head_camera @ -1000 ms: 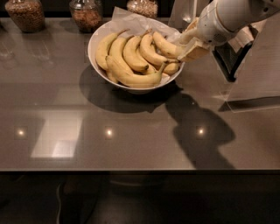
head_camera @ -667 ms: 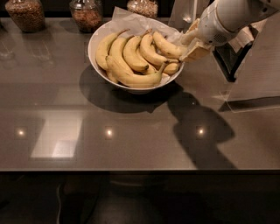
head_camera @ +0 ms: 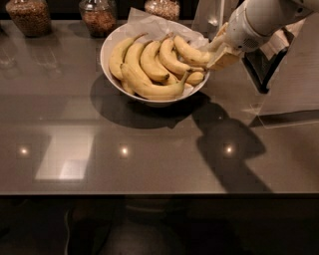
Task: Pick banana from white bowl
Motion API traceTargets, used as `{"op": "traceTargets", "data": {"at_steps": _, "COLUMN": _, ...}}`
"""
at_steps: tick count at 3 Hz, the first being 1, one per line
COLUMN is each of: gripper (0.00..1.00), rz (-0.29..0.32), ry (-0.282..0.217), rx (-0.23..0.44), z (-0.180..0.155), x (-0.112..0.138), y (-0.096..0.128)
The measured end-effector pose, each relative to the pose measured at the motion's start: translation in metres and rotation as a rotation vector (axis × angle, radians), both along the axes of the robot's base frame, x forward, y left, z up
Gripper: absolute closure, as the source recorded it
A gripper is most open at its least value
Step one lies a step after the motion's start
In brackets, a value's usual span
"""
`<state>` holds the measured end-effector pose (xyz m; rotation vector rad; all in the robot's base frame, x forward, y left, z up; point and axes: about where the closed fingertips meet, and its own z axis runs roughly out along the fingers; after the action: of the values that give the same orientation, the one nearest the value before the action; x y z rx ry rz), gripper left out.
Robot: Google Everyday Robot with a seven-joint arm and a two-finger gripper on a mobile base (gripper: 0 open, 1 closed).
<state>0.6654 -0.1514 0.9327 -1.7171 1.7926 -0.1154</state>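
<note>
The white bowl (head_camera: 110, 47), lined with crumpled white paper, stands at the back middle of the dark table and holds several yellow bananas. The banana (head_camera: 188, 52) is the slim curved one lying furthest right in the bowl, its right end running under my gripper. My gripper (head_camera: 217, 52) comes in from the upper right on a white arm and sits over the bowl's right rim, right at that end of the banana. A larger banana (head_camera: 152, 89) with an upturned stem lies along the bowl's front.
Glass jars of brown grains stand along the back edge, at the left (head_camera: 29, 15), in the middle (head_camera: 98, 16) and behind the bowl (head_camera: 162, 8). A dark upright object (head_camera: 259, 69) stands right of the bowl behind my arm. The glossy table (head_camera: 149, 149) stretches forward.
</note>
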Motion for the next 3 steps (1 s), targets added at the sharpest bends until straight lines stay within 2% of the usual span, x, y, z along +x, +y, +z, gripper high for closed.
{"op": "traceTargets", "data": {"at_steps": 1, "gripper": 0.95, "rz": 0.0, "ry": 0.0, "rx": 0.0, "z": 0.0, "x": 0.0, "y": 0.0}}
{"op": "traceTargets", "data": {"at_steps": 2, "gripper": 1.0, "rz": -0.005, "ry": -0.014, "rx": 0.026, "z": 0.015, "x": -0.009, "y": 0.001}}
{"op": "traceTargets", "data": {"at_steps": 3, "gripper": 1.0, "rz": -0.001, "ry": -0.03, "rx": 0.049, "z": 0.036, "x": -0.021, "y": 0.0}}
